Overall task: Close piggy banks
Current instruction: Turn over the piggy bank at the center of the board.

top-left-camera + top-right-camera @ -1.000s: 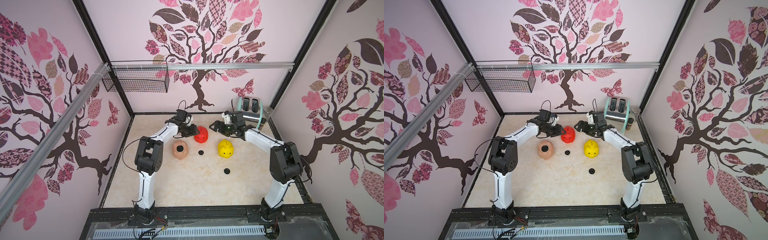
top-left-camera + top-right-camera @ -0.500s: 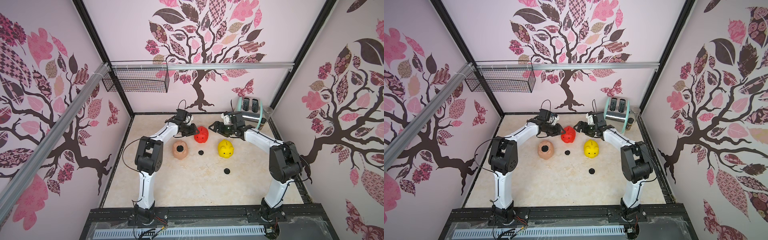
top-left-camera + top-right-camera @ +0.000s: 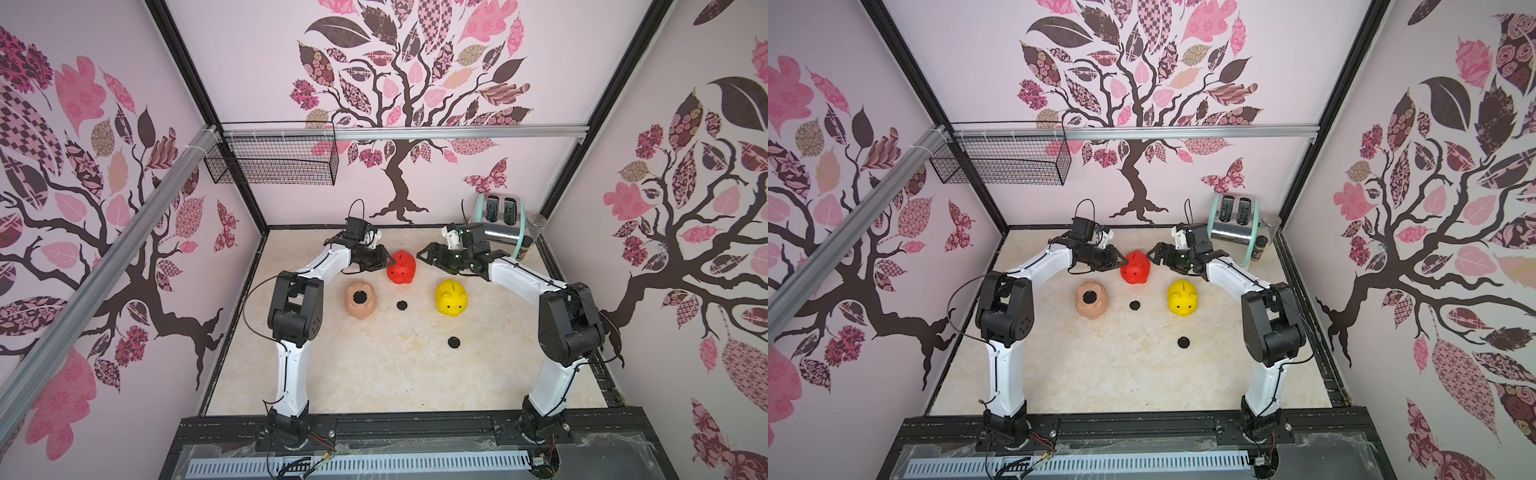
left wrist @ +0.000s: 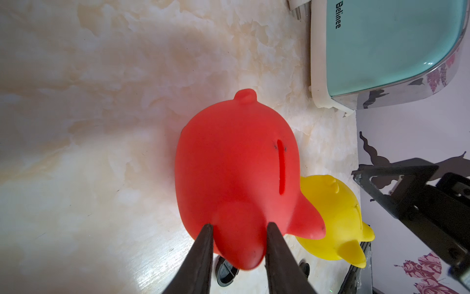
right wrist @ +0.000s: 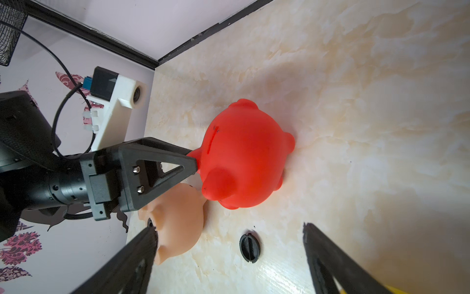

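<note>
My left tool (image 4: 239,225) pinched a stubby bump on the glossy red plastic piggy bank (image 4: 236,165), which stood upright near the back of the marbled table (image 3: 395,374), slightly further back and to the left than a second earlier. My right tool (image 5: 229,226), spread wide and holding nothing, had edged slightly closer to it.

Red pig (image 3: 401,268): glossy, upright, coin slot up, snout toward front edge; mid-table (image 3: 395,374), nearest the back edge.
Peach-pink pig (image 3: 361,311): on its back, belly up, dark round spot there, hole or plug unclear; left of centre.
Yellow pig (image 3: 451,297): upright, slot up, snout frontward; right of centre.
</note>
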`<state>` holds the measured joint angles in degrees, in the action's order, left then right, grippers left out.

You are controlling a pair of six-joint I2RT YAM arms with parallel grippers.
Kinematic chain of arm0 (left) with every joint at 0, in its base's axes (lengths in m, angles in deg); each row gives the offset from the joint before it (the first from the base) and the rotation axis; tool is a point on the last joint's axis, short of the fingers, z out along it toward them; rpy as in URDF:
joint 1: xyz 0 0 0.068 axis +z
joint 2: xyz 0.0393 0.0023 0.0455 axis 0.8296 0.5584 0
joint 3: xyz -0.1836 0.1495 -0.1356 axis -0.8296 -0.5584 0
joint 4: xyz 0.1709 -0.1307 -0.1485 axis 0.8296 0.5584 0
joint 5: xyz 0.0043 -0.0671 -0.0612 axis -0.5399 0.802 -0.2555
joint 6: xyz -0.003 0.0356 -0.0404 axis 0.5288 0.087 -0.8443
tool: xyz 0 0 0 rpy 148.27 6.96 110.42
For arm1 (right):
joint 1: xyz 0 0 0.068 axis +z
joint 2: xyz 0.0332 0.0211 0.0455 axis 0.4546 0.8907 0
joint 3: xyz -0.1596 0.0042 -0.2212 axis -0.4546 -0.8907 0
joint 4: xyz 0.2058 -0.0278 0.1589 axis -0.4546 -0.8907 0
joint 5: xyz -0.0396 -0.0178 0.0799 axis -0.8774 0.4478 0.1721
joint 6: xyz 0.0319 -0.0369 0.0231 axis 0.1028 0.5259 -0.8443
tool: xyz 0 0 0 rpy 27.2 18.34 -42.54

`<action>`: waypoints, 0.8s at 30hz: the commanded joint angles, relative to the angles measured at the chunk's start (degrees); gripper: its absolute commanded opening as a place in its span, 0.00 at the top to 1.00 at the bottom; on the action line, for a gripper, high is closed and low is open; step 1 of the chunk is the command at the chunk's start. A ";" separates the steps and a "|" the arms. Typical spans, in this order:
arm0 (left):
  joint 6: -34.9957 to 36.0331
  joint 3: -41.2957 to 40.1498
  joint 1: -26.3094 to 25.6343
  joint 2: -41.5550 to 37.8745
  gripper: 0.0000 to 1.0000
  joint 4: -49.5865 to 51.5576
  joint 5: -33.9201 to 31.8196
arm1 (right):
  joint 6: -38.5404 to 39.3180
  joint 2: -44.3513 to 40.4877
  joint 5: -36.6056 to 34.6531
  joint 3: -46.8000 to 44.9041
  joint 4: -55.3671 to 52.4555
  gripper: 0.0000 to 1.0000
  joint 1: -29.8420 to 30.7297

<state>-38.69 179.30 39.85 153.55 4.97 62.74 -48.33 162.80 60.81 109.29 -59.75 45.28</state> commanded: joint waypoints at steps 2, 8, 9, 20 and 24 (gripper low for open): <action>-0.90 -0.14 1.18 2.57 0.68 0.96 -0.54 | 0.09 1.09 0.70 2.59 -0.34 0.08 -0.29; -0.99 0.22 2.08 2.76 0.68 1.22 -0.10 | 0.09 1.26 0.87 2.94 -0.65 0.07 -0.21; -0.99 0.15 2.25 2.87 0.68 1.14 -0.10 | 0.09 1.26 0.87 2.95 -0.76 0.07 -0.20; -1.16 0.82 3.90 4.17 0.68 1.30 0.39 | 0.24 1.51 1.22 3.13 -1.30 0.07 -0.13; -1.25 1.36 4.13 4.52 0.68 1.54 0.61 | 0.26 1.55 1.25 3.13 -1.31 0.07 -0.16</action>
<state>-40.06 180.37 43.45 155.06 4.70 66.20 -48.31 163.87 61.29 110.47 -60.21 45.28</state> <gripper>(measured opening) 0.325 0.929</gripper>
